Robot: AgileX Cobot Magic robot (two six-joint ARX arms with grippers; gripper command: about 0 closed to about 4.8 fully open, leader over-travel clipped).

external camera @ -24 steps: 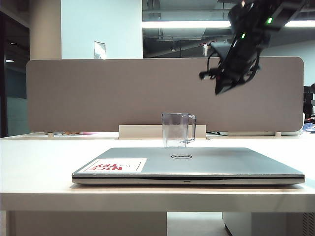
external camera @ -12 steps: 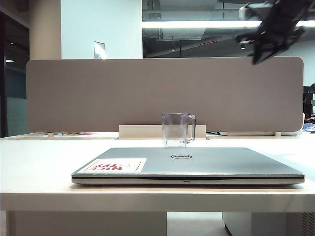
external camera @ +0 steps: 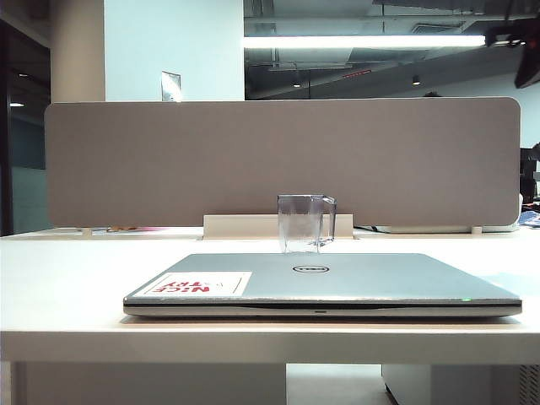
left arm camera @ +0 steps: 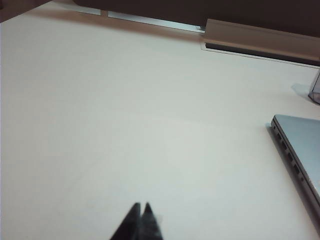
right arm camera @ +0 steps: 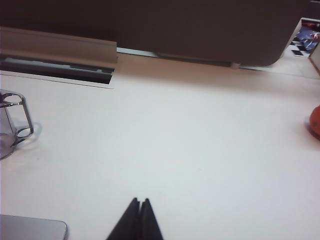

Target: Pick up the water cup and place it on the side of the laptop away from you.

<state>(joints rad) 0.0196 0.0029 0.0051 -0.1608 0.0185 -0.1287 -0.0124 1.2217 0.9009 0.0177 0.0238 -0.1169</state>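
Note:
The water cup [external camera: 305,224], a small clear faceted mug with a side handle, stands upright on the white table just behind the laptop [external camera: 325,283]. The laptop is closed, silver-grey, with a red-lettered sticker on its lid. My right gripper [right arm camera: 140,201] is shut and empty, high above bare table, with the water cup [right arm camera: 10,125] and a corner of the laptop [right arm camera: 30,227] off to one side. Only a dark piece of the right arm [external camera: 521,51] shows at the exterior view's top right corner. My left gripper [left arm camera: 141,206] is shut and empty over bare table, apart from the laptop's edge [left arm camera: 300,145].
A grey partition panel [external camera: 283,160] runs along the table's far edge, with a pale cable tray [right arm camera: 60,50] at its foot. An orange object [right arm camera: 315,122] lies at the table's right. The table's front edge [external camera: 270,342] is close below the laptop.
The right arm has swung up and to the right, away from above the cup, and has nearly left the exterior view. Cup and laptop have stayed in place.

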